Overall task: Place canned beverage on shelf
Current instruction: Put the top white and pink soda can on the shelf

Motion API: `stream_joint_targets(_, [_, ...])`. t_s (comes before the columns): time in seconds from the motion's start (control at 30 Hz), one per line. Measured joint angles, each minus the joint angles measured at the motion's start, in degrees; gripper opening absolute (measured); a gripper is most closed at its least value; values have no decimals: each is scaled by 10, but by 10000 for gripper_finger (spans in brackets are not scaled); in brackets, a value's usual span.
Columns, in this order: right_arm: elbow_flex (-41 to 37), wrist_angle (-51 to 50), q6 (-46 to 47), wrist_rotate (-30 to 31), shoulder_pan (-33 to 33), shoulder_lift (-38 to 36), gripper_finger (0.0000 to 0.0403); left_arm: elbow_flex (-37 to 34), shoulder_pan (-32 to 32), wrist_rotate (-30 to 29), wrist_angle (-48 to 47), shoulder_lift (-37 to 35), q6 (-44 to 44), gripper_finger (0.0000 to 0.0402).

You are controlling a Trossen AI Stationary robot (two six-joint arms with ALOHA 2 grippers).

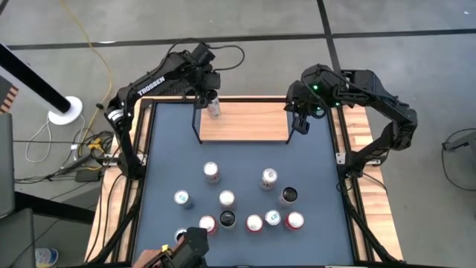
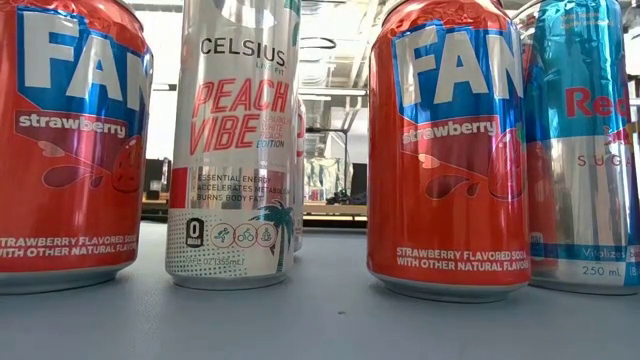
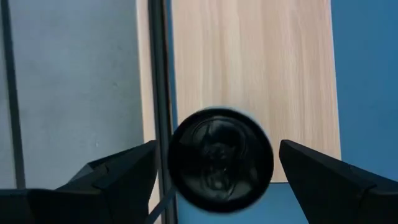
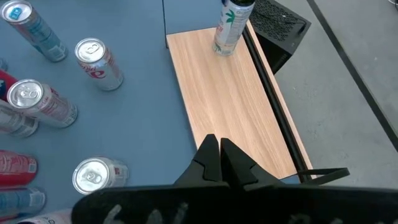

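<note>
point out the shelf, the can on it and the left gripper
shelf (image 1: 249, 123): high view, bare middle of the wood board
can on the shelf (image 1: 214, 106): high view, its side
left gripper (image 3: 214, 171): left wrist view, midway between its jaws

shelf: pale rectangular wood-grain board (image 4: 236, 99), matt, smooth
uprights: thin black metal rods (image 3: 160, 74)
table: blue-grey matt top (image 1: 245, 167)
cans: glossy metal drink cans w/ shiny lids (image 2: 447, 150)

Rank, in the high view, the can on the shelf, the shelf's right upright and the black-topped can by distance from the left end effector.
1. Can on the shelf, under the left end effector.
2. Right upright, opposite shelf end.
3. Black-topped can, on the table's right.
</note>
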Motion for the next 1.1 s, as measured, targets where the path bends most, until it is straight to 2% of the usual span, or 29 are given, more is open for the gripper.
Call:
stream_joint_targets(0.33, [0,-2,-1,0,0,0,0,0,-9,5,-18,11,30,317])
stream_joint_targets(0.7, [0,-3,13,0,0,0,0,2,-9,17,-33,20,38,263])
stream_joint_targets(1.1, [0,-3,15,0,0,0,0,2,-3,-7,-14,24,-4,254])
